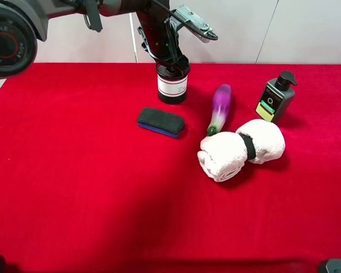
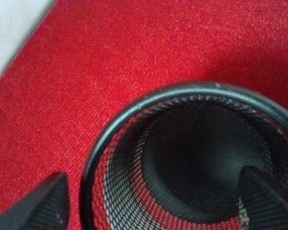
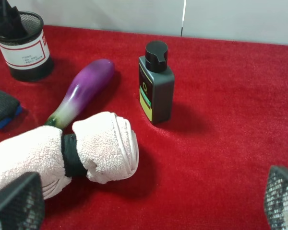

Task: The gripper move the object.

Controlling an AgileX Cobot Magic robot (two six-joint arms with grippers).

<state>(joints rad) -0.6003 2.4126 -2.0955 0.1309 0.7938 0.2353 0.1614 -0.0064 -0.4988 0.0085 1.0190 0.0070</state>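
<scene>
Now my left gripper (image 1: pixel 173 65) hangs at the cup (image 1: pixel 172 86), which stands on the red cloth (image 1: pixel 74 187) at the far side, just behind the sponge (image 1: pixel 161 121). Its fingers (image 2: pixel 43 203) are spread: one is outside the mesh wall, the other inside the cup, not pinching yet. I judge the approach done; grasp, lift and move are left. The right gripper (image 3: pixel 149 201) is spread too, holding nothing.

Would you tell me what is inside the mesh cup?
One jaw of the left gripper dips into the mesh cup; otherwise only its black base shows, partly hidden by that jaw.
</scene>
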